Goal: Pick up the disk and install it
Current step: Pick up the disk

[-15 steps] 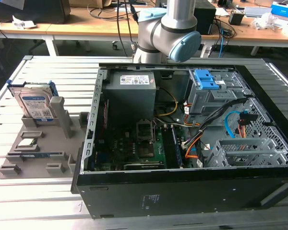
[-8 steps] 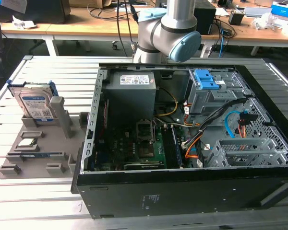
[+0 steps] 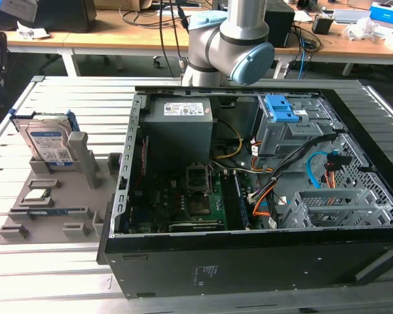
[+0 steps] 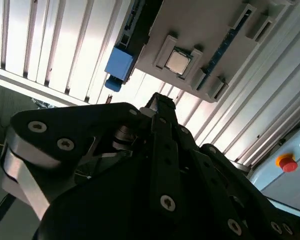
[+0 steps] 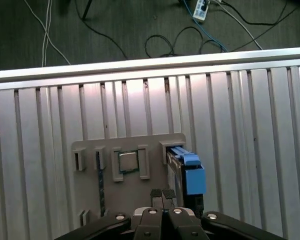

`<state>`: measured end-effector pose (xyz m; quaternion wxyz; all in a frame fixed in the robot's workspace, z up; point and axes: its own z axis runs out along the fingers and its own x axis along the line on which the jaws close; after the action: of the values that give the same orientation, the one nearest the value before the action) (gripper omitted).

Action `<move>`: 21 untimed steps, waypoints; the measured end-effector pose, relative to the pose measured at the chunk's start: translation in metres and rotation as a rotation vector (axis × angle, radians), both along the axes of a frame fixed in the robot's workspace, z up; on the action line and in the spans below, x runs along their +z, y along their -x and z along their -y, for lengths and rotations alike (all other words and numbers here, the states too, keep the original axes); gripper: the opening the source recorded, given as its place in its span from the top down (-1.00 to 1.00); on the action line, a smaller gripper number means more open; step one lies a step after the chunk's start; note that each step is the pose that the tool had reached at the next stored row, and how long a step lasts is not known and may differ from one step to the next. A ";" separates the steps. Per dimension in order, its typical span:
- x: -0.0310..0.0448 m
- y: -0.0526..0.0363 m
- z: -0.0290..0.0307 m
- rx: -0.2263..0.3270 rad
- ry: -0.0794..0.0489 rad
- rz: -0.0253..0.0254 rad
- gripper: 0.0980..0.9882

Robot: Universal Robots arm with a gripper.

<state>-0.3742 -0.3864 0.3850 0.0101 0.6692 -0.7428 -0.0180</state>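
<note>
In the exterior view the open computer case [image 3: 249, 258] is nearest you. On the exterior view's left, the disk [image 3: 49, 142] stands upright at the far end of the grey holder [image 3: 78, 196]. Your gripper [image 5: 162, 194] is well clear of the disk, jaws clenched on nothing.

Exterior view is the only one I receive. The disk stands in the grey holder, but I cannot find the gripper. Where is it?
Observer: In the first wrist view the gripper hangs above the grey holder, apart from the disk.
Operator: Are its fingers open for the grasp?
Observer: No. The fingertips are shut together and hold nothing.
</note>
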 end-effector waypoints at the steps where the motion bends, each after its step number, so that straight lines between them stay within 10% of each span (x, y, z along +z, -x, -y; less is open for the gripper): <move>1: 0.0000 0.0000 -0.0001 -0.008 0.003 -0.0001 0.98; 3: 0.0000 0.0000 0.0000 -0.022 0.014 -0.0001 0.98; 5: 0.0000 0.0000 -0.0001 -0.029 0.020 -0.0001 0.14; 12: -0.0025 -0.0076 -0.0205 -0.021 0.020 -0.0001 0.14; 21: -0.0257 -0.0113 -0.0299 0.046 0.021 0.0008 0.14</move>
<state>-0.3629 -0.3565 0.3593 0.0173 0.6860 -0.7274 -0.0097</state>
